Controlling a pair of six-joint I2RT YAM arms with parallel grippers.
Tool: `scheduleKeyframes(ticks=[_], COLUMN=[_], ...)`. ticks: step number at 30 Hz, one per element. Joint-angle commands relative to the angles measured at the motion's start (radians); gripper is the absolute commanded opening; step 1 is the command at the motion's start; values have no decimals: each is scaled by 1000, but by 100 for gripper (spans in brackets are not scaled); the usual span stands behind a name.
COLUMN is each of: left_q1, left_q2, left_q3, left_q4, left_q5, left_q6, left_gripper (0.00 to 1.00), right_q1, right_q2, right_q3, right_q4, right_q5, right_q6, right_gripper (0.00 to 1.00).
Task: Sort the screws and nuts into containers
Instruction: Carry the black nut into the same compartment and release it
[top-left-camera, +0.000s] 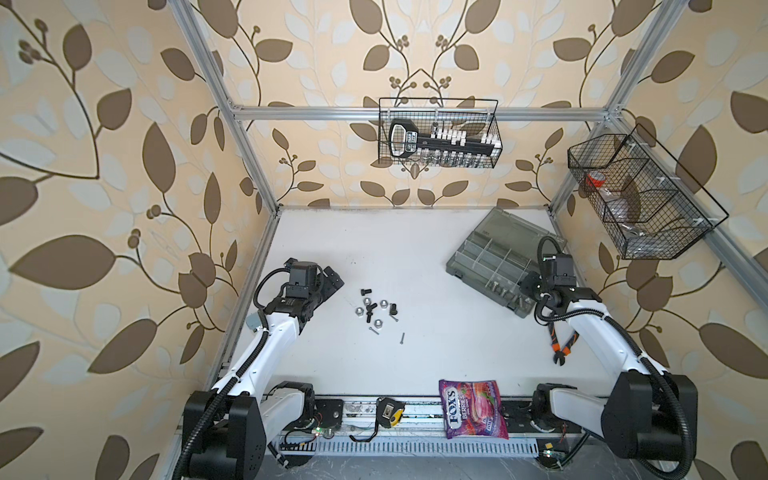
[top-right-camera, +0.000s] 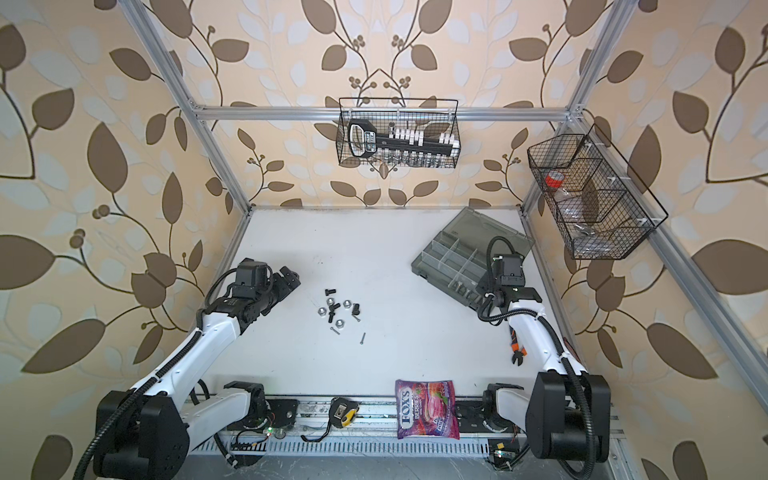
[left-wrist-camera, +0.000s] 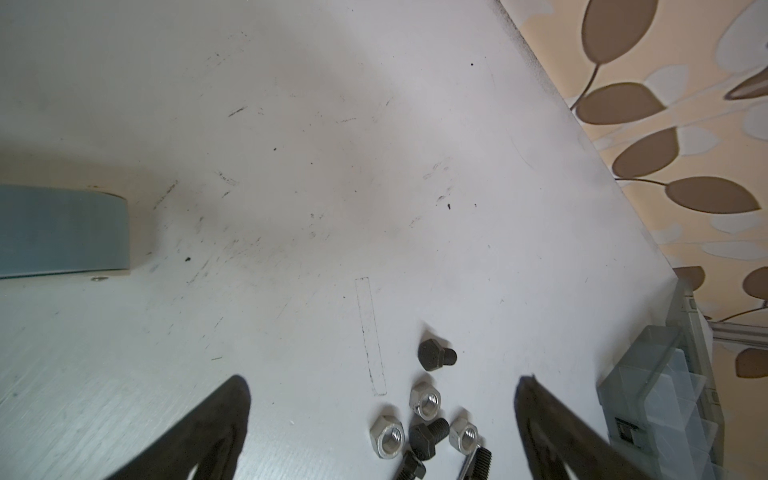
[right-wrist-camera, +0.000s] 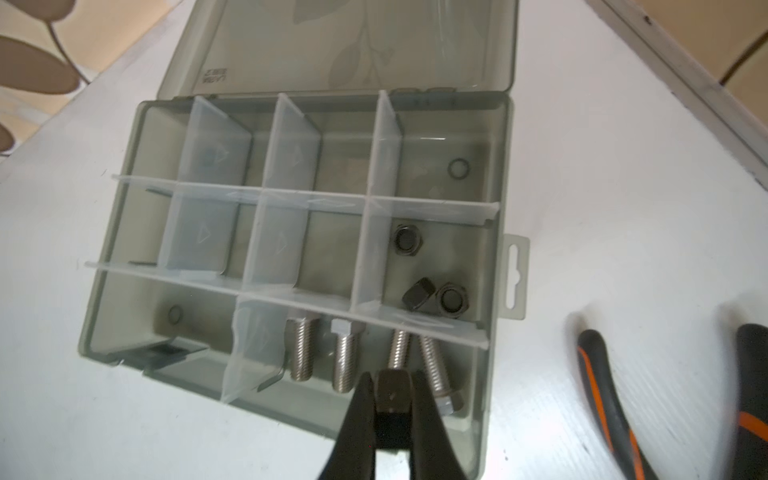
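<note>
Currently the containers (right-wrist-camera: 440, 141) hold four silver screws (right-wrist-camera: 301, 349), seemingly three black nuts (right-wrist-camera: 453, 299).

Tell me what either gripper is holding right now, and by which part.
Right gripper pinches a black nut by two opposite sides, above the organizer box. Left gripper is open, holding nothing.

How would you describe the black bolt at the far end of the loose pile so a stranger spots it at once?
On the white table, find the loose pile of nuts and bolts. At its end nearest the back wall lies a short black hex-head bolt. Of the black bolts, it alone lies apart, touching none of the silver nuts.
</note>
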Motion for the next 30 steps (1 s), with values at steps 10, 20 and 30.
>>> scheduleKeyframes(ticks=[10, 20, 30], left_q1=[-3, -4, -6], left_q2=[3, 16, 42], left_q3=[54, 65, 78], left_q4=[13, -1, -15], left_q5=[32, 55, 100], left_q6=[32, 34, 44], left_gripper=[99, 99, 99], right_q1=[-51, -69, -70], right_q2=[134, 243, 252], right_q3=[61, 92, 98], right_q4=[74, 111, 117], right_q5=[28, 32, 5], right_q6=[-44, -60, -61], right_gripper=[2, 16, 39])
